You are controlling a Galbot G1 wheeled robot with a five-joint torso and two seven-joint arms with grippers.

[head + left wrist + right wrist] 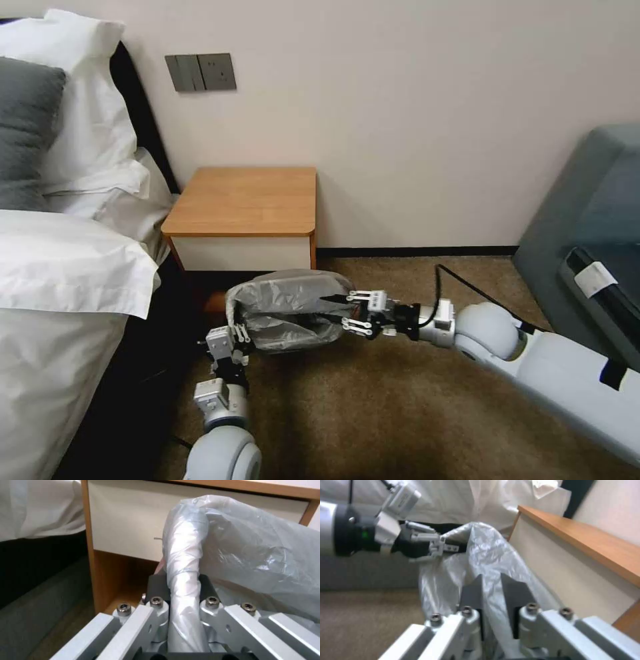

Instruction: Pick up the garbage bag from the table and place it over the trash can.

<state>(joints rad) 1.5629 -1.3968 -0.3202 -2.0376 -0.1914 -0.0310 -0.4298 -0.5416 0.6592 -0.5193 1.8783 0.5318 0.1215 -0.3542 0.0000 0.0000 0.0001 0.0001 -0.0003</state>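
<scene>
The grey crinkly garbage bag (287,310) is stretched over a bin-shaped form on the carpet, just in front of the table (247,200). The trash can itself is covered by the plastic; its rolled rim shows as a wrapped ridge (185,562). My left gripper (237,332) is shut on the bag-wrapped rim at the side nearer the bed, one finger on each side (181,580). My right gripper (340,310) is closing on the bag at the opposite side (491,585). The table's orange-brown top is bare.
A bed with a white duvet (60,267) and pillows stands close on the left. A grey upholstered seat (587,220) is at the right. Brown carpet (400,400) lies open in front. A black cable (467,283) trails by the right arm.
</scene>
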